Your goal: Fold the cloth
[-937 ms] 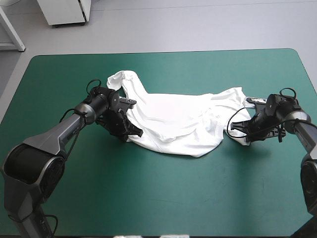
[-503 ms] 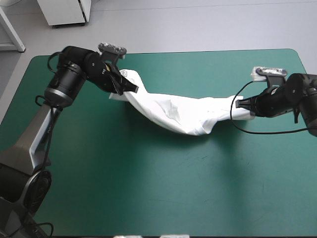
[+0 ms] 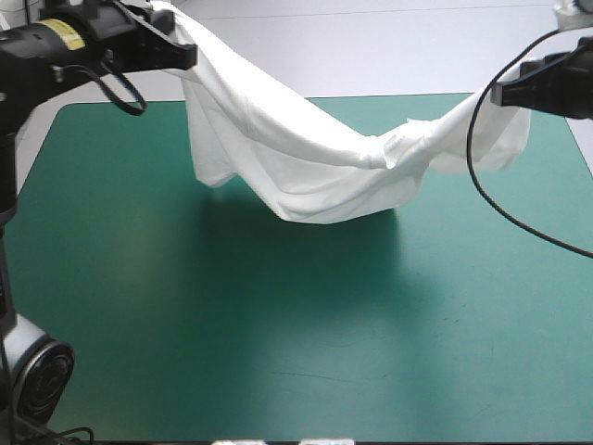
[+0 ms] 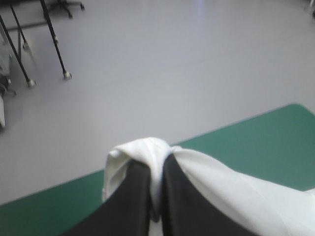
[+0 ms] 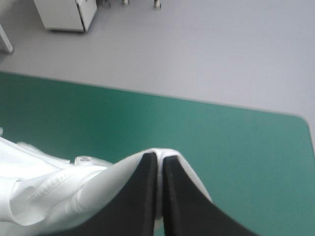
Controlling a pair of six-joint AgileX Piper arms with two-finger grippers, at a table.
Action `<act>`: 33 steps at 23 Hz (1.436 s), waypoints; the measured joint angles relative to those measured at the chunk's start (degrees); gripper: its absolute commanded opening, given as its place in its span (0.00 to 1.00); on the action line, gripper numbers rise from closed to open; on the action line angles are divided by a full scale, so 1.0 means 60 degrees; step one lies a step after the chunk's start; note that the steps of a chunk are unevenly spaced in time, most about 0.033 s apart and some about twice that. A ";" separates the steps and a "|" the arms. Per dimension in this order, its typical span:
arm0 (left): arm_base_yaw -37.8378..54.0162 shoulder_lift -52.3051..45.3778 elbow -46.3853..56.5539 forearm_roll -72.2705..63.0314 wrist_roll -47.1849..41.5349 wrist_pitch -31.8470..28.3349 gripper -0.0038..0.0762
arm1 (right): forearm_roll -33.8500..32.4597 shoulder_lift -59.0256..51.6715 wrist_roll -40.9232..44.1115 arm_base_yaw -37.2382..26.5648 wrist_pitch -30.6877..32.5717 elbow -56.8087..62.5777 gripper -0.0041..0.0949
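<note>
Overhead, the T-shirt (image 3: 306,171) sags over the teal-green table (image 3: 278,371), strung between left gripper (image 3: 176,54) and right gripper (image 3: 508,93). Left wrist: black fingers (image 4: 133,201) pinch a white fold. Right wrist: likewise clamped on cloth. Drawing both apart evenly should, I judge, take out the sag.

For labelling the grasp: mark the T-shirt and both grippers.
T-shirt (image 3: 306,181), high view, sagging middle of the cloth.
left gripper (image 4: 157,169), left wrist view, between its fingertips.
right gripper (image 5: 158,161), right wrist view, between its fingertips.
</note>
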 measured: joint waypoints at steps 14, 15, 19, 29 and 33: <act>0.0000 -0.1781 -0.2181 -0.0823 0.0333 -0.1364 0.04 | 0.0904 -0.0283 -0.0787 0.0000 -0.0479 -0.5636 0.02; 0.0000 -0.1831 -0.2181 -0.0851 0.0357 -0.1469 0.04 | 0.0904 -0.0313 -0.0787 0.0000 -0.0533 -0.5694 0.02; 0.0000 -0.1868 -0.2081 -0.0939 0.0405 -0.1411 0.04 | 0.0893 -0.0261 -0.0787 0.0000 -0.0361 -0.5235 0.02; 0.0000 0.1124 0.1058 0.0614 0.0426 -0.0924 0.04 | 0.0110 0.2075 -0.0236 0.0000 -0.0095 -0.1507 0.02; 0.0000 0.2738 0.1339 0.1043 0.0414 -0.0951 0.04 | 0.0155 0.3399 -0.0161 0.0000 -0.0095 -0.0832 0.02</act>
